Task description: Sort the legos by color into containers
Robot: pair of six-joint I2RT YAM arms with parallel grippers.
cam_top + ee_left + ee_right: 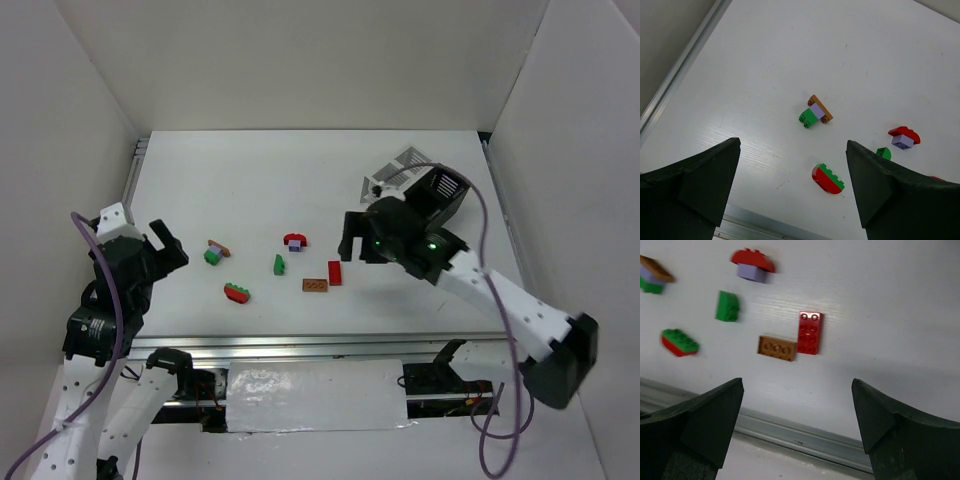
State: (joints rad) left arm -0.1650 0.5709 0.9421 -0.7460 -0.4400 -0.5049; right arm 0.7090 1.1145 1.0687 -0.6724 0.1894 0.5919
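Hovering above the table (250, 190) near its left edge, the left gripper (170, 245) has its jaws wide apart and holds nothing. The right gripper (358, 250) hangs over the table's middle right, jaws also apart and empty.

The legos lie loose between the two grippers, toward the near edge. A red brick (334, 272) lies flat with a brown plate (315, 285) just beside it, nearly touching at one corner. A green brick (280, 265) sits to their left. A red cap on a purple block (295, 241) lies farther from the near edge. A red-and-green piece (237, 292) rests nearest that edge. A stack of brown, purple and green (215, 251) lies tilted, closest to the left gripper.

A black box (440, 190) stands toward the far right corner, behind the right arm.
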